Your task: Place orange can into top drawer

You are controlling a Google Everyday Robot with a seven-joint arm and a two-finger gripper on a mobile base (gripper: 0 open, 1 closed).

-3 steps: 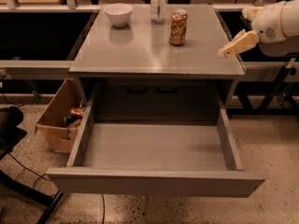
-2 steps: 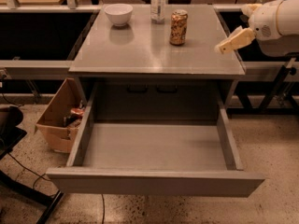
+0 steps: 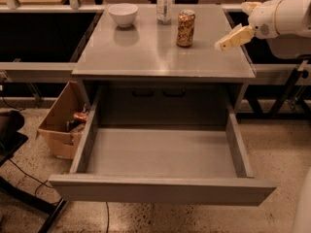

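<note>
Gripper (image 3: 224, 43), hovering over the right side of the cabinet top (image 3: 146, 52): its arm (image 3: 286, 16) is running out past the right border. Clear bottle (image 3: 165, 4) – the top border is cropping its upper part. Cardboard box (image 3: 58, 127) – its contents are lying in shadow, too dim to identify.

**Arm exterior, as observed**

Gripper (image 3: 234, 37): pale yellow-tan, tapered, blunt-tipped; located above the right edge of the cabinet top (image 3: 146, 52). Wrist housing (image 3: 282, 16) behind it: smooth white rounded shell, thin yellowish ring, small grey round mark. Lower casing (image 3: 291, 45): white, shaded grey underneath.
</note>
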